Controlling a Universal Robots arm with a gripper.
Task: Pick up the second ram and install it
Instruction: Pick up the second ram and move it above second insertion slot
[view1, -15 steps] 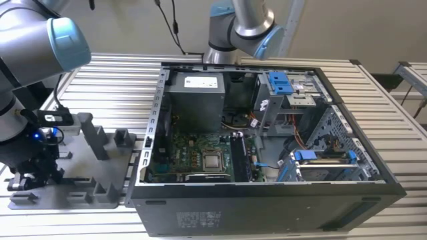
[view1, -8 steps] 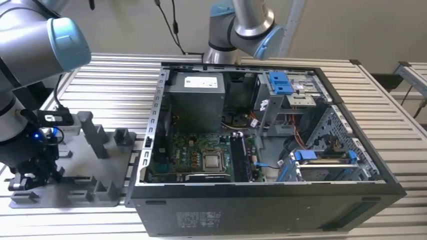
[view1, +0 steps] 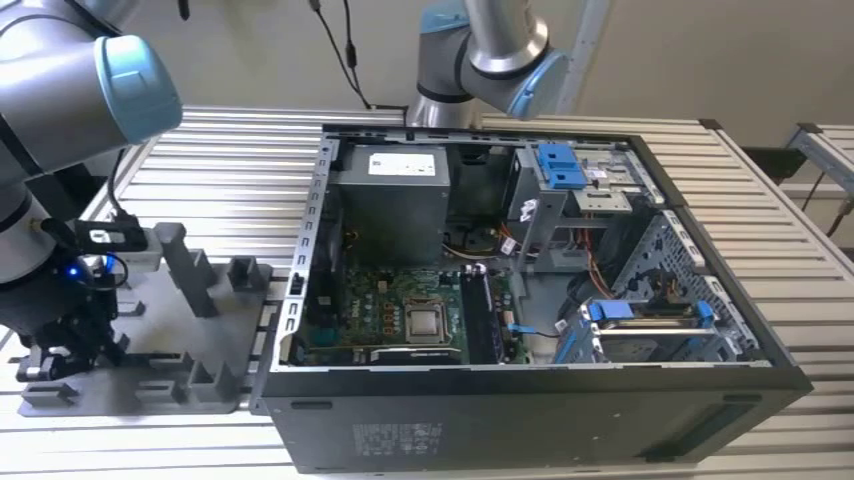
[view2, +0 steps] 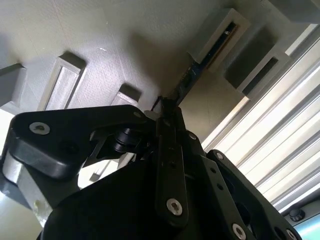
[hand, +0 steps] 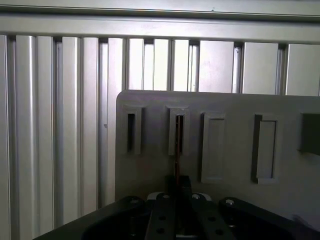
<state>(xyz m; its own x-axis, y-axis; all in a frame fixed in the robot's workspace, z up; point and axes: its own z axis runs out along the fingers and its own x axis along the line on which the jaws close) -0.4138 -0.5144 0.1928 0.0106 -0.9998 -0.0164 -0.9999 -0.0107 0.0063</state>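
Black gripper was clamped on the thin dark-green memory stick, the second ram. The stick sat edge-on, its far end apparently in the second slot from a corner of the grey plastic holder tray. Judged stage: grasp made; lift-out and installation in the open black computer case were not yet done.

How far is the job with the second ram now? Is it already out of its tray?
Done: the gripper is at the grey tray and shut on the second ram. In hand: the ram, its far end in a tray slot, so not lifted out yet. Left: it is not yet installed in the open computer case.
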